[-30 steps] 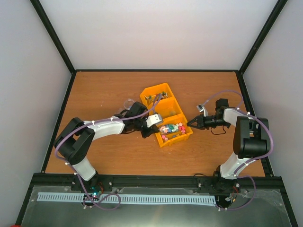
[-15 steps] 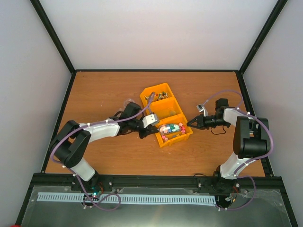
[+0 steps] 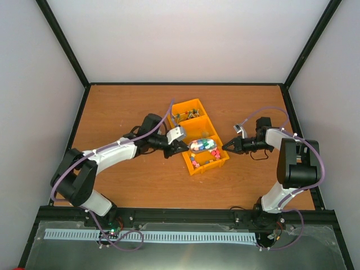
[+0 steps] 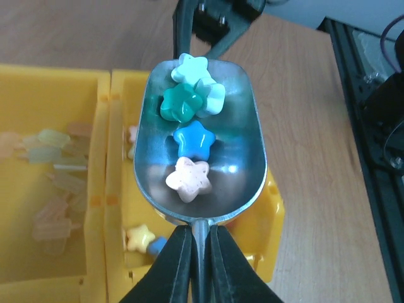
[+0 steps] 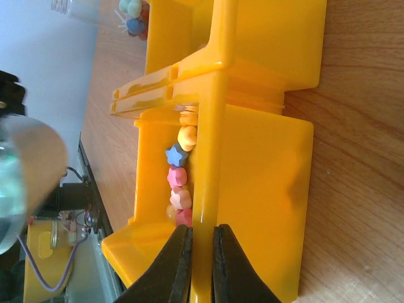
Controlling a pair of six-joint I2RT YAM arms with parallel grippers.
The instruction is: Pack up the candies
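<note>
A yellow three-compartment bin sits mid-table. Its near compartment holds star-shaped pastel candies. My left gripper is shut on the handle of a metal scoop, held over the bin. In the left wrist view the scoop carries white, green, blue and pink candies, with my gripper clamped on its stem. My right gripper is shut on the bin's right wall. In the right wrist view my gripper pinches that wall, with candies just inside.
The bin's far compartment holds dark metallic items with red and green bits. The middle compartment shows pale pieces. A clear bottle neck lies beyond the bin. Black frame rails border the table.
My left arm has raised the scoop higher over the bin, still loaded with candies. The right gripper has stayed on the bin's wall.
</note>
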